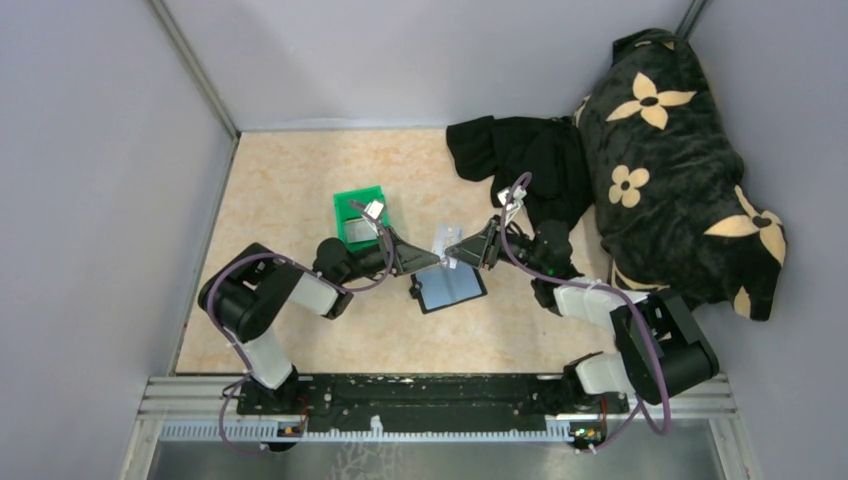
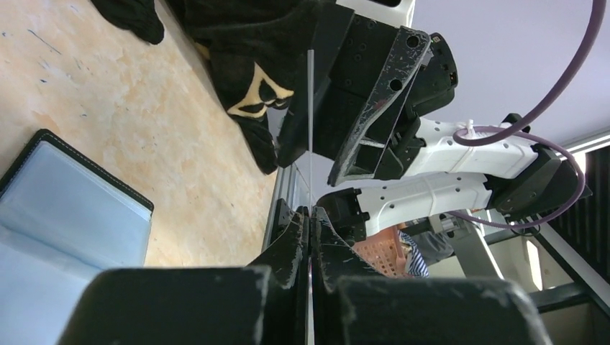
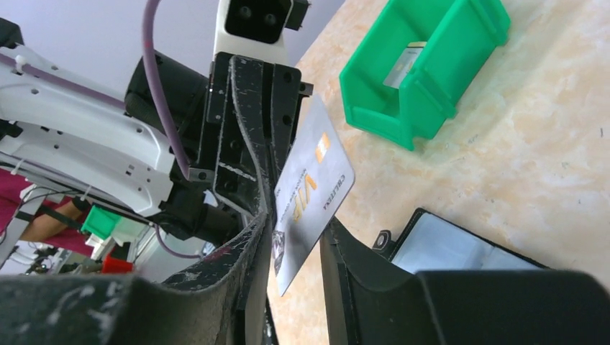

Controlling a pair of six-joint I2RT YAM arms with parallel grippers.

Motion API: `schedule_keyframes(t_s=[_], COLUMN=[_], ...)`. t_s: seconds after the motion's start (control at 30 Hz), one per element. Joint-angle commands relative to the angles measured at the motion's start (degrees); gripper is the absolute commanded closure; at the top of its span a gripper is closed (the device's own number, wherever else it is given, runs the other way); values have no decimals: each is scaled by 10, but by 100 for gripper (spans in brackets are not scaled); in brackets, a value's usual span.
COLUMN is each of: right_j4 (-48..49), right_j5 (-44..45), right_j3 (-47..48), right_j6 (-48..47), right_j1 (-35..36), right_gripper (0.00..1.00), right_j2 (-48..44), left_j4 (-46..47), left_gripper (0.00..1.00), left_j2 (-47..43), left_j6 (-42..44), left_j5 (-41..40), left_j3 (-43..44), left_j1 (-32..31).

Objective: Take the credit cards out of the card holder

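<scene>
Handover mid-air: left gripper [image 2: 309, 219] pinches the pale grey credit card [image 3: 313, 187], gold VIP lettering showing, while right gripper [image 3: 296, 230] stands spread around it. Below them the card holder [image 1: 452, 288] lies open, seemingly empty. A second card [image 3: 403, 63] sits in the green bin [image 3: 381, 115] beside the left gripper; this one's left to drop.

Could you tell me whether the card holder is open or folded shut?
Open: the card holder lies spread on the table, its grey-blue inner faces showing.

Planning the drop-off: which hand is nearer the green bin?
Left. The left hand sits just right of the green bin; the right hand lies farther right, beyond the credit card.
</scene>
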Motion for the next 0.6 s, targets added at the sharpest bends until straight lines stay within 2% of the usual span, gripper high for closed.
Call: schedule_keyframes(t_s=[0.0, 0.27, 0.4, 0.5, 0.57], right_j4=[-18, -36, -33, -33, -34], right_j5=[9, 8, 12, 9, 12], right_j3=[35, 64, 69, 71, 67], right_j6=[-42, -55, -52, -51, -50], right_j1=[-3, -7, -13, -13, -13], right_gripper=[68, 71, 84, 100, 100], right_j2=[-19, -17, -20, -20, -24], left_j4=[159, 159, 159, 159, 159], left_gripper=[100, 100, 100, 100, 100], left_j2=[10, 1, -4, -3, -3], left_j6=[-9, -1, 3, 5, 7], left_j5=[36, 67, 68, 72, 69], left_j3=[17, 13, 7, 6, 5], left_j1=[-3, -7, -7, -7, -7])
